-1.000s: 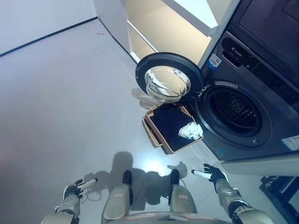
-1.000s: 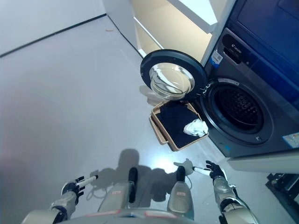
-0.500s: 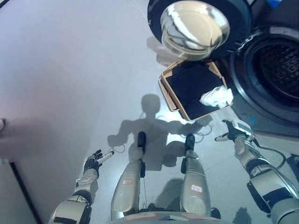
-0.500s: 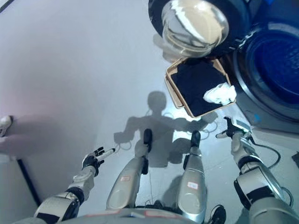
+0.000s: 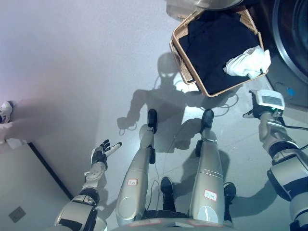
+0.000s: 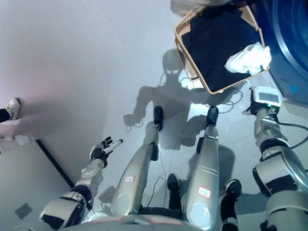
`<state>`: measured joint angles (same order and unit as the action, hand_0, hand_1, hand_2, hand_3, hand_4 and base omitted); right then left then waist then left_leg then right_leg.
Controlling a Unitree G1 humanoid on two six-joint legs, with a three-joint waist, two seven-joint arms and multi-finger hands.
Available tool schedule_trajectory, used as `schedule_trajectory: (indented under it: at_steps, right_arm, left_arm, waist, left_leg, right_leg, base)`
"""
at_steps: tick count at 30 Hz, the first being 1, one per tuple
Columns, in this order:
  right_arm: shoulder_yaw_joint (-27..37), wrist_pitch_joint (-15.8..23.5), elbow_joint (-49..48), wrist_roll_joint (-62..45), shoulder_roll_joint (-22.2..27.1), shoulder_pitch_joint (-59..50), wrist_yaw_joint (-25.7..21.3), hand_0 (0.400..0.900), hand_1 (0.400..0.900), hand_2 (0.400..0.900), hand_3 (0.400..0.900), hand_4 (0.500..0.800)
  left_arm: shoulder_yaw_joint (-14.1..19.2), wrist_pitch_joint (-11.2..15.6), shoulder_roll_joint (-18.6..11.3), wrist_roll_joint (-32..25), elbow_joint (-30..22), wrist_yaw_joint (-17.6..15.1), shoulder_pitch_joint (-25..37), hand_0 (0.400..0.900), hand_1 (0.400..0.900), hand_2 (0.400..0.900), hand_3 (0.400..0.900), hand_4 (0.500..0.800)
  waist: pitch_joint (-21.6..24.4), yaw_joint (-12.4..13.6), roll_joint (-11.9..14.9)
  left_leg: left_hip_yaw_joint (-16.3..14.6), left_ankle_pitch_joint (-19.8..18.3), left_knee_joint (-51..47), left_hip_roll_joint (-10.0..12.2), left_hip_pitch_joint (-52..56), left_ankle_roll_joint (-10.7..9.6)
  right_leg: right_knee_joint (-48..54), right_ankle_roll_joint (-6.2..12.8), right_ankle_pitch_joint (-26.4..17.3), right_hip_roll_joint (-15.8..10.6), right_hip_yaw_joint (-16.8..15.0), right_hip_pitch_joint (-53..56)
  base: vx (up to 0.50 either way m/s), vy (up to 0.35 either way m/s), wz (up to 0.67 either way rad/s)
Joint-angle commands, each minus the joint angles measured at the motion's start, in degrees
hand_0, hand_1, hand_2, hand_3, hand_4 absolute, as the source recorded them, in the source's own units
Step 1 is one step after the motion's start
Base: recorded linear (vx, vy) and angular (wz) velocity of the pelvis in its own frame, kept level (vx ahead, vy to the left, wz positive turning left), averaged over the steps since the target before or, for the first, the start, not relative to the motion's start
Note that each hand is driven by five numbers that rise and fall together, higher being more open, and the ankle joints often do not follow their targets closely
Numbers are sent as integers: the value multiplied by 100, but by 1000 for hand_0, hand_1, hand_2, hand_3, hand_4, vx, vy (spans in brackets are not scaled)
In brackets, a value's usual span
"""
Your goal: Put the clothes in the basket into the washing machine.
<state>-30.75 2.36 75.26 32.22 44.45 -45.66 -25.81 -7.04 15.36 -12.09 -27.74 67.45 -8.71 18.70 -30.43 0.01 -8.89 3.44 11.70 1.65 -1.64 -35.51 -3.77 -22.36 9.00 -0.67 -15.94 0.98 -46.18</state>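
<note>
A tan wicker basket [image 5: 182,62] stands on the floor at the upper right. It holds dark clothes [image 5: 216,48] with a crumpled white cloth [image 5: 248,61] on top at its right end. The washing machine's front [image 5: 294,43] shows at the right edge, and the lower rim of its swung-out door [image 5: 207,4] at the top. My left hand [image 5: 102,153] hangs low on the left, far from the basket, open with fingers spread and empty. My right hand [image 6: 251,107] sits just below the basket's right corner, its fingers hidden behind the wrist.
A person's white shoe [image 6: 12,108] shows at the left edge. A pale cabinet or wall panel [image 5: 19,192] with a dark base line fills the lower left corner. Grey floor [image 5: 72,57] spreads left of the basket.
The camera has tipped downward, so the basket and machine slid to the top of the view. My left hand stays low at my side; the right one has come down and turned, still near the basket's corner.
</note>
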Motion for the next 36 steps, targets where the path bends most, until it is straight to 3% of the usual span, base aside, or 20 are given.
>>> schedule_trajectory:
  at_steps: [1,9,17,22,26,31,32,36]
  right_arm:
    - [-396,-209,101,150,629,-262,-510,900,900,900,900,800]
    - [-521,-295,87,287,669,-426,-832,900,900,900,900,800]
    - [-609,-292,64,175,889,-852,-1127,900,900,900,900,800]
    - [-623,-266,7,38,1002,-1068,-1282,900,900,900,900,800]
    - [-638,-217,103,-156,1119,-1399,-1452,900,900,900,900,800]
    - [-732,-198,140,-324,1126,-1663,-1622,900,900,900,900,800]
    - [-722,-175,151,-358,1142,-1658,-1662,900,900,900,900,800]
    - [-800,-138,148,-502,1244,-1865,-1700,900,900,900,900,800]
  left_arm:
    - [-22,188,-189,-415,23,-276,-239,900,900,900,900,800]
    - [-32,234,-48,-565,133,-315,-253,900,900,900,900,800]
    - [-99,294,-99,-571,174,-399,-225,900,900,900,900,800]
    - [-102,338,-158,-587,59,-442,-253,900,900,900,900,800]
    - [-82,372,-198,-738,-30,-484,-227,900,900,900,900,800]
    - [-49,364,-250,-851,55,-488,-243,900,900,900,900,800]
    - [-28,367,-258,-833,87,-486,-305,900,900,900,900,800]
    - [22,428,-266,-1037,-12,-483,-471,900,900,900,900,800]
  waist:
    - [64,-70,84]
    - [65,-4,101]
    - [191,122,105]
    - [190,183,103]
    - [116,162,107]
    - [182,127,91]
    - [198,129,81]
    - [217,143,8]
  left_leg:
    - [230,-580,667,444,-280,-576]
    - [339,-452,293,603,-6,-611]
    - [511,-306,-125,676,353,-682]
    - [559,-408,152,656,200,-671]
    - [591,-809,1457,357,-781,-690]
    - [581,-1199,2686,334,-1803,-704]
    - [583,-1494,3001,337,-1916,-709]
    - [542,-1710,3558,311,-2535,-696]
  right_leg:
    - [886,443,-1293,-406,-310,-176]
    - [741,440,-1160,-338,-217,-96]
    - [684,455,-1028,-364,-10,154]
    - [369,398,-846,-350,-53,-20]
    - [-611,272,-497,-390,-318,-716]
    - [-1664,153,-106,-364,-607,-1564]
    - [-2002,155,183,-344,-668,-1700]
    - [-2476,130,315,-313,-812,-2334]
  base:
    - [21,-41,5]
    - [62,-53,4]
    - [48,-54,17]
    - [-21,-29,8]
    - [-112,-34,20]
    - [-58,-9,5]
    - [49,-23,-4]
    - [-36,8,-1]
